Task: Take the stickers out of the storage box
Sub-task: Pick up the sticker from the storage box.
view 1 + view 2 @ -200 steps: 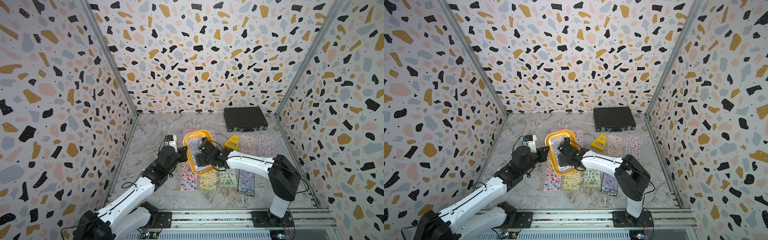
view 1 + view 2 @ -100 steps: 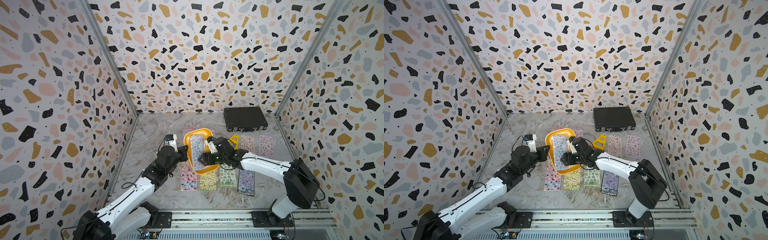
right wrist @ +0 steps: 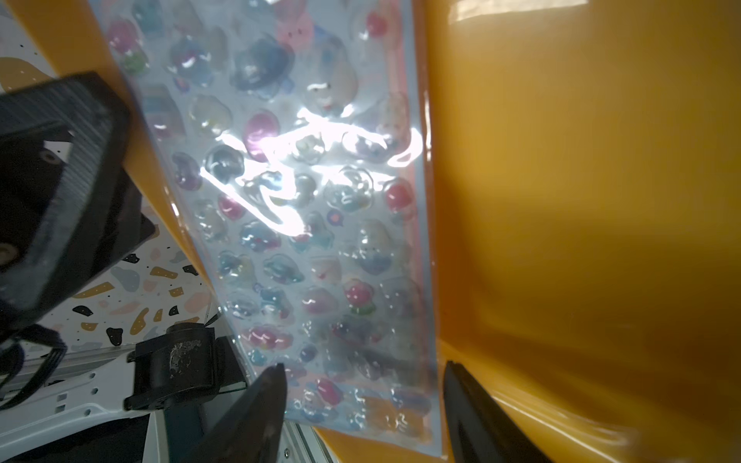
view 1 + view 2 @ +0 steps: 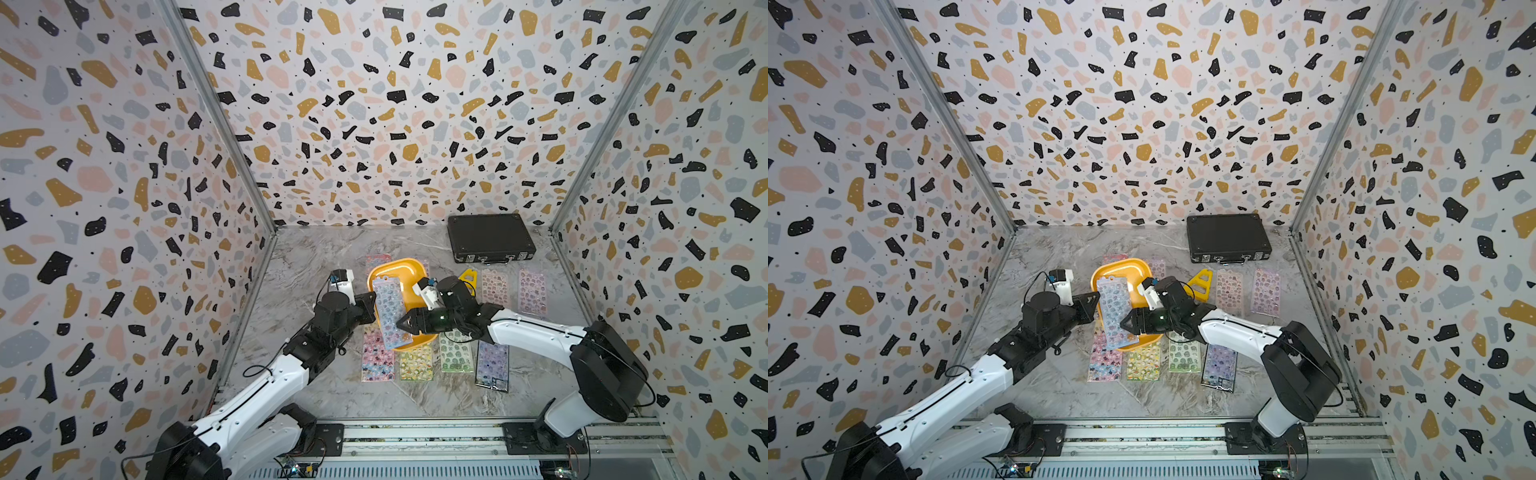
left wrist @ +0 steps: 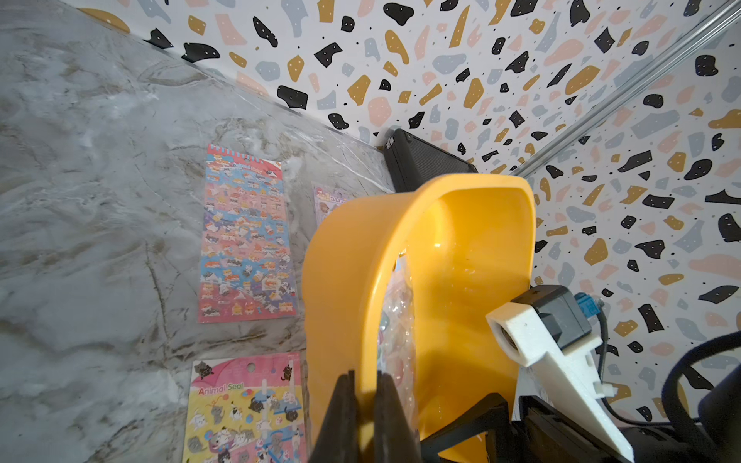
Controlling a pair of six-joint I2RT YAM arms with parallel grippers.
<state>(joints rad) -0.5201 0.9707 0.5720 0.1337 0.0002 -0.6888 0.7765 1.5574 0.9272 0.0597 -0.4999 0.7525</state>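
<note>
Both top views: sticker sheet point(image 4: 388, 313) lengthwise along tipped storage box point(image 4: 400, 268).

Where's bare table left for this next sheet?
Back-left table, bordered by the left wall, back wall and storage box, is bare. So is the front strip between the row of stickers and the rail. Crowded: around the box and right toward the briefcase.

The storage box point(image 4: 400, 273) has tipped up; a sticker sheet point(image 4: 390, 316) now hangs over its rim.

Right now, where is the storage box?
In both top views the storage box is mid-table, tilted, rim in the left gripper, black briefcase behind to its right.
</note>
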